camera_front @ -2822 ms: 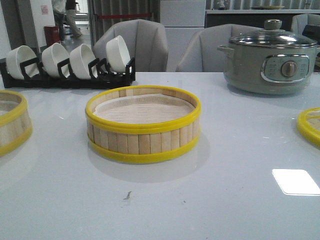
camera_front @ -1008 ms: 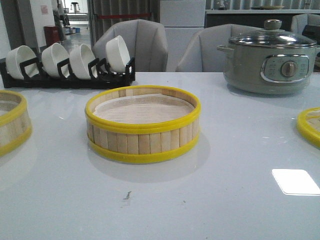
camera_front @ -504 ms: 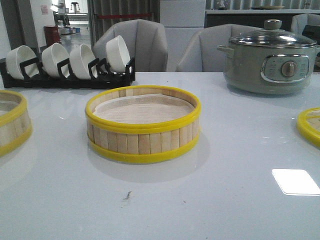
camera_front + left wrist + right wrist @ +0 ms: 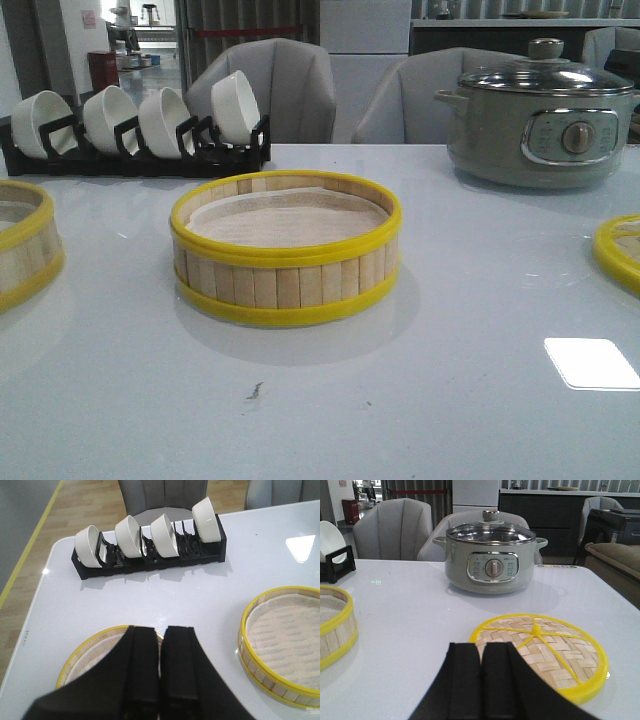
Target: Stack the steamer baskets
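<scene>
Two steamer baskets: both sit apart on the white counter [image 4: 420, 420], unstacked.
Centre basket [image 4: 286, 247]: the landmark; pale bamboo slats, yellow rims top and bottom, a pale liner inside, upright in the middle of the counter.
Left basket [image 4: 22, 247]: well to the left of the centre basket, cut off by the edge of the front view; the left wrist view shows it directly beneath the left arm's jaws.
Woven lid [image 4: 540, 653]: well to the right of the centre basket, lying flat on the counter, yellow rim and yellow spokes meeting at a small yellow knob.
Left gripper [image 4: 160, 667]: black fingers pressed together with only a thin seam between them, holding nothing, poised above the left basket.
Right gripper [image 4: 480, 680]: black fingers likewise closed against each other, empty, just short of the lid's near rim.
Electric pot [image 4: 540, 118]: grey-green, glass lid on, behind and to the right of the centre basket.
Bowl rack [image 4: 135, 150]: black, behind and to the left of the centre basket, holding four white bowls [image 4: 236, 106] on edge.
Chairs [image 4: 272, 88]: grey, beyond the counter's far edge.
</scene>
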{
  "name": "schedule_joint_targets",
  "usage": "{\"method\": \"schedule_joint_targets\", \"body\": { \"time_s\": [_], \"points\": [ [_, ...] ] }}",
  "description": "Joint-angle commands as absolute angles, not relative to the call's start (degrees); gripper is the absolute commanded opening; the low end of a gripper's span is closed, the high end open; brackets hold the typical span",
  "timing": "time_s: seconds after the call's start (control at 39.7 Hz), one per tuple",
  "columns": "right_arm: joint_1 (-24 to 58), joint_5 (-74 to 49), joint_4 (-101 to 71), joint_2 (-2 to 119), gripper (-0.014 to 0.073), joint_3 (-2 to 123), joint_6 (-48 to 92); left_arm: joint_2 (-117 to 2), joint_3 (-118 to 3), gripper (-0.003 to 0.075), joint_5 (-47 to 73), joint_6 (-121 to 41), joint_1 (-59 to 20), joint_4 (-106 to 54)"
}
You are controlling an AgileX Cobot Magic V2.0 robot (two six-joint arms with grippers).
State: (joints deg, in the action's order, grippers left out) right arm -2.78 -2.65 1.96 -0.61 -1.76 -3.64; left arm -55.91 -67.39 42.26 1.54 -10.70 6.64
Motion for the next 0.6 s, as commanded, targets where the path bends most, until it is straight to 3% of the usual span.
{"method": "schedule_joint_targets", "body": {
  "time_s": [0.0, 0.58],
  "points": [
    [-2.9, 2.6, 2.2, -1.8, 0.0028, -0.9, -3.0, -56.5, -69.5, 0.0086, 37.3, 1.5, -11.1, 6.2],
    [-2.9, 2.6, 2.2, -1.8, 0.0028, -0.9, -3.0, -59.7, -69.4, 0.0086, 35.3, 1.5, -11.1, 7.7]
  ]
}}
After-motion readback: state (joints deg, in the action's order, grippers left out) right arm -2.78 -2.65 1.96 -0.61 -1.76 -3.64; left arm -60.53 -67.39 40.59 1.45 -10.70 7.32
